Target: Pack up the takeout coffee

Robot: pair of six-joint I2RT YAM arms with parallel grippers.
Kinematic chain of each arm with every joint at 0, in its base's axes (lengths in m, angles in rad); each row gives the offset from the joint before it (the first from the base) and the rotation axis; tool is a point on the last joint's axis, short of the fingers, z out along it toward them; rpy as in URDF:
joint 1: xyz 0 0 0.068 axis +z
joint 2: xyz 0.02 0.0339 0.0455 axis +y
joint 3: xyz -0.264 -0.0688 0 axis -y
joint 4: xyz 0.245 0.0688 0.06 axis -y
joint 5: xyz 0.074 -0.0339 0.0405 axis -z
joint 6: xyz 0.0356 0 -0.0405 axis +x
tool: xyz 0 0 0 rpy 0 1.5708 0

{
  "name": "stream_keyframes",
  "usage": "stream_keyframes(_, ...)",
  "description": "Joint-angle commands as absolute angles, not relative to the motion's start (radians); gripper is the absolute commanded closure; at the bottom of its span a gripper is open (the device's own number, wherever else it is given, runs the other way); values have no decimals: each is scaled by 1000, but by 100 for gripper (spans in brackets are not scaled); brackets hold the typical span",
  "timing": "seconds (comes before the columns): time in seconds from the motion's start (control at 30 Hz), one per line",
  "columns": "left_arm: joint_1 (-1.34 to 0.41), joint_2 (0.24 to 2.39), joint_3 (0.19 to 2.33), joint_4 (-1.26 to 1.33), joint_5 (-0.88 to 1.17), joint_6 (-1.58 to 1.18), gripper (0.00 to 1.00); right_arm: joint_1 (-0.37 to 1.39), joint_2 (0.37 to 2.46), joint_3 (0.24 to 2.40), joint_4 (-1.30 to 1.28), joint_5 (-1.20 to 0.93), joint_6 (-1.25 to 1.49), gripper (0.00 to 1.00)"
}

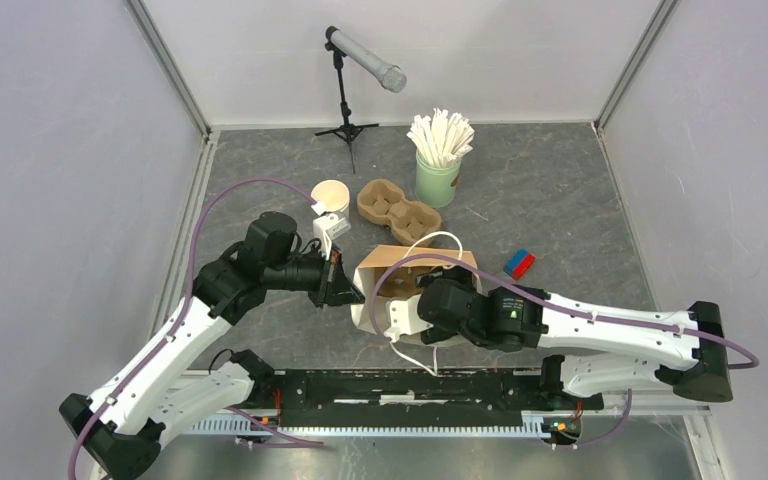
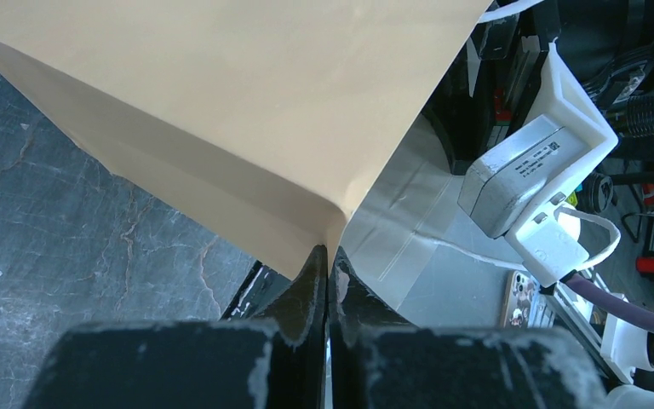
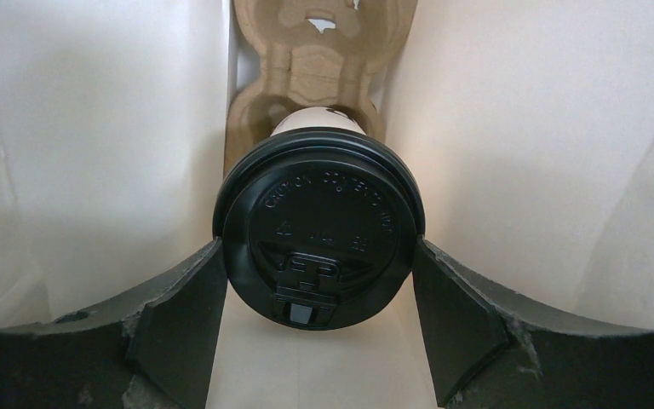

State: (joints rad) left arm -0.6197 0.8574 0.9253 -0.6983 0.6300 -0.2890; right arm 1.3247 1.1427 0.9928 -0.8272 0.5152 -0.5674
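Takeout coffee (image 3: 319, 213) is inside the paper bag (image 3: 94, 128), cup base at the cardboard carrier (image 3: 306, 68). Our right gripper (image 3: 317, 256) clamps its lid rim; left gripper (image 2: 328, 268) pinches the bag's edge. We judge it light, thin-walled, lid prob. pops off: squeeze gently, keep upright.

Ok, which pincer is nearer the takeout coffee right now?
Right. The right pincer grips the takeout coffee, a finger on each side, down inside the paper bag. The left pincer is outside the bag, shut on its edge, away from the cup.
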Motion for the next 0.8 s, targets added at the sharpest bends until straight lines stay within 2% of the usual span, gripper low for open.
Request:
stream_keyframes(0.0,-624,853,933,-662,609,-235,98,1318,1132,996,-878,563,-540,57)
stream_keyframes(0.77,-629,859,931,-663,619,-242,98,1290,1110,903,-752,545,-562,57)
